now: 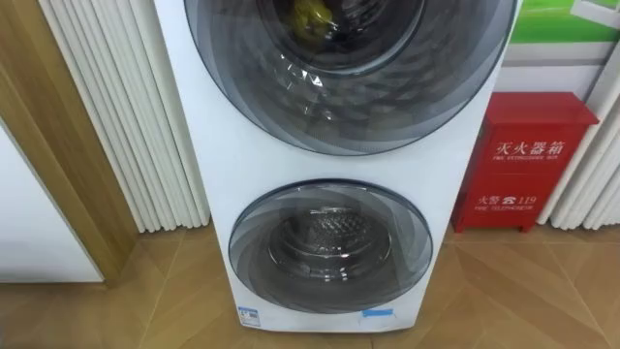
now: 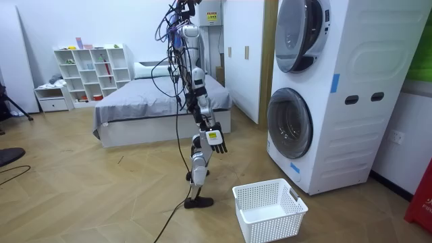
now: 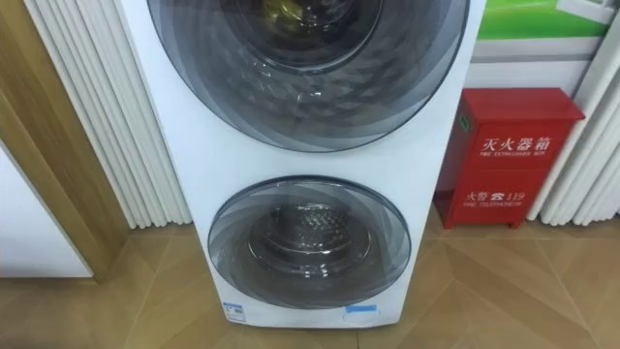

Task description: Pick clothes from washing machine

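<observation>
Fingers [image 2: 220, 146] of the right hand [image 2: 215, 138] hung loose and nearly straight, pointing at the floor and holding nothing. That arm hung at the robot's side with a slight bend at the elbow, the hand about hip height.

In the room view, a white shelf unit [image 2: 94, 71] stood at the far left and a grey bed [image 2: 155, 108] lay behind the robot. The robot stood upright on the wooden floor, facing the washing machine [image 1: 232, 165] from a little way off. A white laundry basket [image 2: 273, 226] sat on the floor between the two, nearer the camera.

From the head camera, a wooden frame [image 1: 58, 145] and a white slatted panel [image 1: 126, 107] stood left of the machine. The clothes [image 1: 312, 14], a yellowish and dark bundle, lay in the upper drum, seen through the upper door [image 1: 387, 97]. Below it, the lower door [image 1: 329, 247] showed bare metal inside. A small blue-and-white label [image 1: 248, 314] sat at the machine's lower left corner and a blue strip [image 1: 378, 313] at its lower right; their print was too small to read. Just right of the machine stood a red box [image 1: 523, 160] with white characters and digits on its front.
</observation>
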